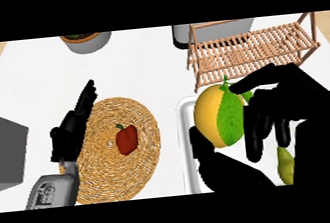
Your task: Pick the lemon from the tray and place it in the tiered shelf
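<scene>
White counter [149, 70] held everything. Right robot hand [293, 106] was curled round the lemon [220, 115] just over the tray [187, 131], near the tiered shelf [251, 47]. Left robot hand [70, 135] sat open, fingers straight, beside a woven mat [102, 159] with a red pepper [127, 139].

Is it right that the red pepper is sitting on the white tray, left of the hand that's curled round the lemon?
Not quite. The red pepper lies on the round woven mat, not on the white tray. As you said, it is left of the right hand, which curls round the lemon. The head view shows this.
</scene>
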Robot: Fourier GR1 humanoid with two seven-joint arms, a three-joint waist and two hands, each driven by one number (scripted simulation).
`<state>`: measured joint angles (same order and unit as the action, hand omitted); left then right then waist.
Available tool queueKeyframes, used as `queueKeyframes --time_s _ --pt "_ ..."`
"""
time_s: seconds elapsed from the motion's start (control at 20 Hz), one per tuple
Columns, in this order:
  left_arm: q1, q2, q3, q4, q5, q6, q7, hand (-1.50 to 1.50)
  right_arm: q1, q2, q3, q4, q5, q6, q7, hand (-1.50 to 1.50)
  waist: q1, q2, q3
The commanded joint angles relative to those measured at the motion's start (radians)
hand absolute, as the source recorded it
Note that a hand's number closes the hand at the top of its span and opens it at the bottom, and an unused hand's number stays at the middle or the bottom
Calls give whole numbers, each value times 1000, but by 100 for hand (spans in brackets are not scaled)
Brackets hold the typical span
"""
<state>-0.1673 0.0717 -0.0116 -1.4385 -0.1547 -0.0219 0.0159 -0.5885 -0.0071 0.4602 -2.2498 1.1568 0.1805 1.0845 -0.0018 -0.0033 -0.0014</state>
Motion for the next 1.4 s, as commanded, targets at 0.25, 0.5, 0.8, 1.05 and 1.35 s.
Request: queueKeyframes --time_s 0.25,0.5,0.8,1.05,1.35 --pt "18 -14 -31 -25 -37 21 -23 0 -231 -2 -269 93 -32 176 62 150 3 -1 0" --pt "17 -15 -8 11 -10 7 -31 0 -310 -63 -405 206 -59 137 -37 150 2 1 1" --pt "-35 -39 -16 45 -29 31 -21 0 -339 -133 -487 384 -81 24 -209 150 4 4 1" --pt "-20 -17 -4 -15 -5 2 25 0 -386 -229 -529 449 -83 43 -288 150 7 3 1" --pt "26 -12 -36 -71 -21 -13 49 0 -317 -196 -455 593 35 -138 -348 150 11 3 1"
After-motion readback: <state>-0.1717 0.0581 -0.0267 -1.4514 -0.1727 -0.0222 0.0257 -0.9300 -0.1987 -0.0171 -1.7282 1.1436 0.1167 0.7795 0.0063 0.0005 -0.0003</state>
